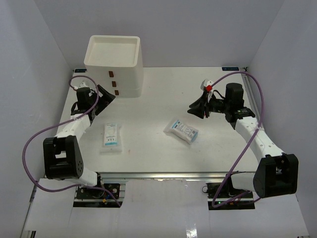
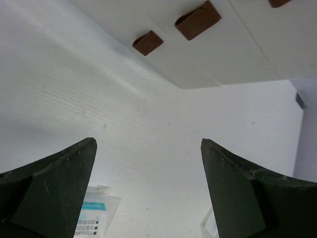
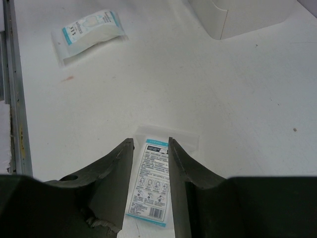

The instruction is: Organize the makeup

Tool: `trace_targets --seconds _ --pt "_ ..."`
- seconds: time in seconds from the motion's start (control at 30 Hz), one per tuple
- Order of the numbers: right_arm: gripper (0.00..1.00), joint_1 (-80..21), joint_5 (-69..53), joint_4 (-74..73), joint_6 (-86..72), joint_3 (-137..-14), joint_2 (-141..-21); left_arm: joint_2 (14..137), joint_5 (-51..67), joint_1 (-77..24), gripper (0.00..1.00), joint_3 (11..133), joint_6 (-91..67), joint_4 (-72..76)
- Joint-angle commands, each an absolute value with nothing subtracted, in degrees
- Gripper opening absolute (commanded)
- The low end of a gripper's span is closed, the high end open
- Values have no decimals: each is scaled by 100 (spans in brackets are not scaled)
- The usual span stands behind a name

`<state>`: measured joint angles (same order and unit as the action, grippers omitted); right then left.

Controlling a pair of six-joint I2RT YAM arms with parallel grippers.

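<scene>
Two flat white-blue sachet packs lie on the table: one at the front left [image 1: 111,137], one near the middle [image 1: 182,131]. My left gripper [image 1: 106,95] is wide open and empty, beside the white drawer box [image 1: 115,67]. In the left wrist view the left gripper [image 2: 148,144] frames bare table, with a corner of the left pack [image 2: 94,213] low down. My right gripper [image 1: 195,108] hovers just behind the middle pack. In the right wrist view the right gripper [image 3: 151,141] has a narrow gap, and the middle pack [image 3: 151,183] shows through it, lying on the table. No other makeup is in view.
The drawer box has an open top tray and brown drawer pulls [image 2: 197,20] facing the table. It stands at the back left, also showing in the right wrist view [image 3: 237,17]. The left pack appears far off there [image 3: 89,30]. A metal rail [image 1: 158,176] runs along the near edge.
</scene>
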<state>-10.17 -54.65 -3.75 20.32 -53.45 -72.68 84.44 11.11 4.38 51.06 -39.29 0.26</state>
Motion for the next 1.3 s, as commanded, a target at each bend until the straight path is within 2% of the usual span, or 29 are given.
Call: trace_targets --seconds 0.0,0.2,0.53,0.73,0.77,0.93,1.27 --pt "41 -993 -5634 -334 2118 -5319 -7060 8195 -103 442 98 5421 -3605 -2587" --pt "42 -993 -5616 -329 2109 -5317 -7005 7513 -285 -57 97 4920 -3770 -2946" --pt "43 -984 -5555 -325 2134 -5292 -7055 7889 -1259 -1206 94 4969 -3475 -3334" --pt "43 -976 -5581 -325 2145 -5282 -7110 7894 -1810 -1398 86 4817 -3542 -3454" --pt "43 -976 -5581 -325 2145 -5282 -7119 7934 -1836 -1439 77 4833 -3525 -3446" --pt "43 -976 -5555 -325 2136 -5291 -7095 8126 -1806 -1485 64 4827 -3489 -3438" --pt "43 -976 -5608 -325 2118 -5300 -7066 8587 -1536 -1547 61 4852 -3366 -3375"
